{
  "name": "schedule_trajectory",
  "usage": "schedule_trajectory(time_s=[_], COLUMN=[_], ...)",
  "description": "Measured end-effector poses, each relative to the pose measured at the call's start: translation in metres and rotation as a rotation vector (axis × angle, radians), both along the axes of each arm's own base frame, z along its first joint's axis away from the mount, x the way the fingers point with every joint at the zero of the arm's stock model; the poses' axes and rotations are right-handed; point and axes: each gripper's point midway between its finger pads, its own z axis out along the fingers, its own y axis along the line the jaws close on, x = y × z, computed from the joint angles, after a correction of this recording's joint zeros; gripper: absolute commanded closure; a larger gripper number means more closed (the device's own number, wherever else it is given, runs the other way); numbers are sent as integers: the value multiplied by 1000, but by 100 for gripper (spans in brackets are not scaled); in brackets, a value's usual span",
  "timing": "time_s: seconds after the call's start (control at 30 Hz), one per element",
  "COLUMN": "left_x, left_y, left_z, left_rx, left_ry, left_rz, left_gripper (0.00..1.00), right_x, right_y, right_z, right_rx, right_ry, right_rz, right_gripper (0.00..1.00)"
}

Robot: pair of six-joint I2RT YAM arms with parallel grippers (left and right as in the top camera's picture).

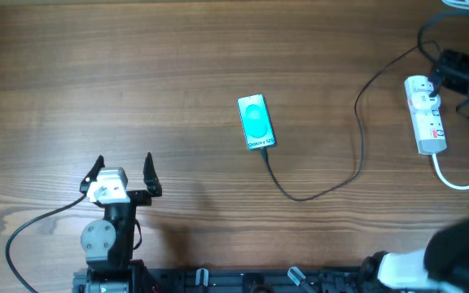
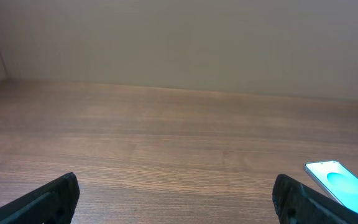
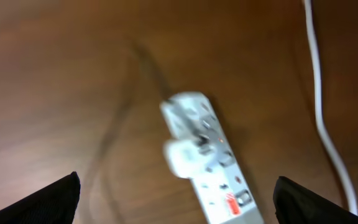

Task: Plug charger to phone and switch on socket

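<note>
The phone [image 1: 256, 122] lies flat mid-table with its cyan screen up; its corner shows in the left wrist view [image 2: 344, 185]. The charger's thin black cable [image 1: 358, 122] runs from the phone's near edge in a loop to the socket [image 1: 427, 114], a white power strip at the right. In the right wrist view the strip [image 3: 219, 180] is blurred, with a white plug body [image 3: 179, 155] on it and a red mark. My right gripper [image 1: 453, 75] hovers over the strip's far end, open and empty [image 3: 176, 186]. My left gripper [image 1: 123, 169] is open and empty [image 2: 176, 183] at the front left.
The strip's thick white cord [image 1: 454, 179] curves off to the right edge and shows in the right wrist view [image 3: 321, 106]. The left arm's dark cable [image 1: 31, 228] loops on the table at the front left. A pale wall [image 2: 179, 43] stands beyond the table's far edge.
</note>
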Motion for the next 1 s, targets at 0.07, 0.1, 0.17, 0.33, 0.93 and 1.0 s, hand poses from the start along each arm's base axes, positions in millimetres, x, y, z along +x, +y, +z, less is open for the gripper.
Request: schedule_trajectory(time_s=[0.07,0.1,0.17,0.33,0.93,1.0], left_x=[0,0,0,0,0,0], left_y=[0,0,0,0,0,0], left_z=[0,0,0,0,0,0], left_rx=[0,0,0,0,1,1], left_ry=[0,0,0,0,0,1], left_rz=[0,0,0,3,3,3], left_gripper=[0,0,0,0,0,0], right_x=[-1,-2,-3,-7,-30,-42], right_y=[26,37,72,137,208,210], right_z=[32,43,67,91,-83,-101], right_rx=[-29,-39,-54,-58,-44,-34], right_ry=[-72,-98,-157,-221,-187,-204], right_rz=[56,80,158,313,506,519], right_gripper=[0,0,0,0,0,0])
